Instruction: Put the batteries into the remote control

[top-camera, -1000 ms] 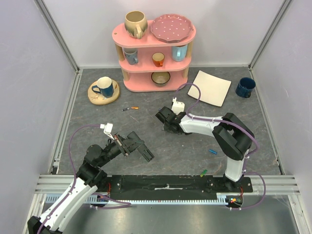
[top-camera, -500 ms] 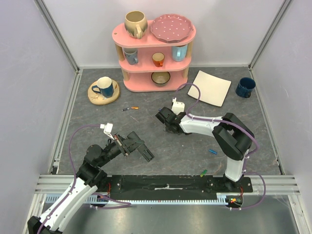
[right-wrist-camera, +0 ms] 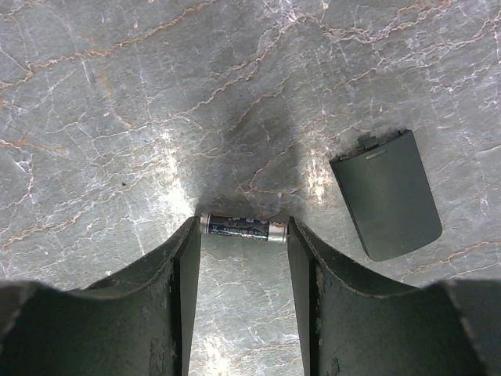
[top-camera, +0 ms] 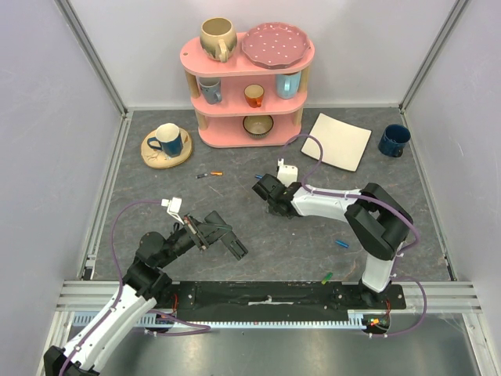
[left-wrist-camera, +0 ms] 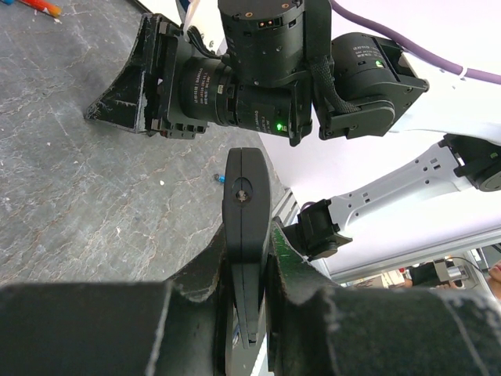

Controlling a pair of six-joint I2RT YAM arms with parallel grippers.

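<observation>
Compared with a second ago, my right gripper has crept a touch to the right and its jaws have drawn in. The right arm's elbow has swung slightly outward. The left arm has not moved.

In the right wrist view the blue-black battery lies crosswise on the grey table, bridging the gap between the two fingers. One metal end meets the left finger's inner face and the other meets the right finger's, so the jaws are pinching it end to end at their tips. A black cover panel lies flat just beside the right finger, apart from the battery.

My left gripper is clamped tight on the remote control, which stands edge-on between its fingers and juts past them, held above the table near the left arm's base. Other batteries lie loose: an orange one toward the shelf, a blue one and a green one near the right arm's base.
</observation>
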